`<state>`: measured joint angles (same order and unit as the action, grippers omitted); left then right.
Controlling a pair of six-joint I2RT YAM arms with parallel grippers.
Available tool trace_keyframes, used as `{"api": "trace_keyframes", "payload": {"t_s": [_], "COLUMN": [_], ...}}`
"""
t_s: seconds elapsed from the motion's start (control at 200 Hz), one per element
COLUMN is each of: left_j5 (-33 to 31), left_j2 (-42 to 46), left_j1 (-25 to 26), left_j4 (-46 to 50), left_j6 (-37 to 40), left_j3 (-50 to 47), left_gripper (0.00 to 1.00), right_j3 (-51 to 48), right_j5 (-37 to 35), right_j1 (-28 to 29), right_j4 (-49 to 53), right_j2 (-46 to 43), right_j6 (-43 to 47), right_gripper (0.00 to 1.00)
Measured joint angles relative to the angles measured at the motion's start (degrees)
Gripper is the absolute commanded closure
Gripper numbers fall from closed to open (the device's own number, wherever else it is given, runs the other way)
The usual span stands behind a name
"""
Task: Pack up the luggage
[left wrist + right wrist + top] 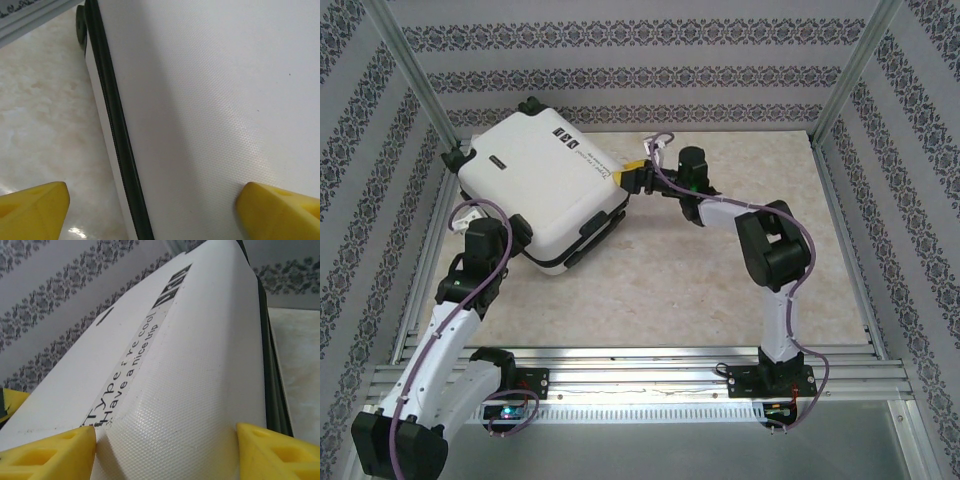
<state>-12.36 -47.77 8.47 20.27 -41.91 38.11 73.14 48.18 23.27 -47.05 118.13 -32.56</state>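
Right claw (165, 455): yellow wedge fingers (50, 456) flank pebbled white luggage (200, 365) corner.

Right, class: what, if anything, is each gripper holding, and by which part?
Left gripper: nothing, open astride the zip edge of the luggage. Right gripper: fingers flank its rounded edge beside the lettering; whether they clamp it cannot be told.

The left arm (450, 320) bent at the elbow and reached forward; the right arm (770, 250) folded inward. Left gripper (155, 215) and right gripper (165, 455) each held 2 yellow fingers (50, 455) spread wide.
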Motion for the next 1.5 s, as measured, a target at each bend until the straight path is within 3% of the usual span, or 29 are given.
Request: {"api": "trace_keyframes", "payload": {"t_s": [0.125,0.205,0.245,0.48,0.749,0.909,0.974,1.124,1.249,1.374,1.499], "left_j5": [-3.2,0.8,-1.0,-1.6,-2.6,0.0,1.9,5.0,6.1,6.1,5.8], "left_j2": [0.1,-0.3,-0.5,-0.5,-4.2,-12.9,-17.8,-27.5,-29.2,-28.7,-26.0], "left_j1": [4.2,9.3,11.7,12.5,12.5,12.7,12.3,9.7,8.7,8.6,8.6], "left_j4": [-3.8,-6.9,-7.1,-8.5,-8.1,-8.0,-9.2,-11.0,-9.2,-7.8,-4.6], "left_j6": [-2.9,-3.5,-3.2,-2.6,0.6,4.2,6.0,9.2,11.5,12.7,13.2], "left_j3": [-1.6,-2.0,-2.5,-3.0,-0.4,6.5,9.7,17.6,20.7,21.3,20.5], "left_gripper": [0.09,0.10,0.09,0.09,0.05,0.05,0.08,0.10,0.10,0.04,0.01], "right_j3": [-9.4,-16.0,-19.6,-33.7,-43.5,-44.8,-44.7,-41.7,-39.1,-30.3,-20.3], "right_j5": [-3.9,-3.8,-4.5,-9.2,-15.3,-5.2,-3.1,-2.2,-3.2,-6.7,-7.2], "right_j1": [0.0,0.2,0.5,2.3,6.6,16.4,17.5,13.4,5.4,-0.9,-5.2], "right_j4": [-7.1,-11.5,-13.2,-16.9,-13.7,-9.8,-6.5,2.3,10.1,23.3,29.6], "right_j2": [-4.5,-7.8,-9.8,-20.4,-31.9,-35.5,-36.3,-36.8,-38.9,-40.2,-38.1], "right_j6": [-3.3,-5.6,-6.2,-6.8,-6.3,-6.1,-4.5,-1.1,0.7,5.9,7.8], "right_gripper": [0.35,0.36,0.36,0.37,0.38,0.39,0.43,0.44,0.26,0.18,0.11]}}
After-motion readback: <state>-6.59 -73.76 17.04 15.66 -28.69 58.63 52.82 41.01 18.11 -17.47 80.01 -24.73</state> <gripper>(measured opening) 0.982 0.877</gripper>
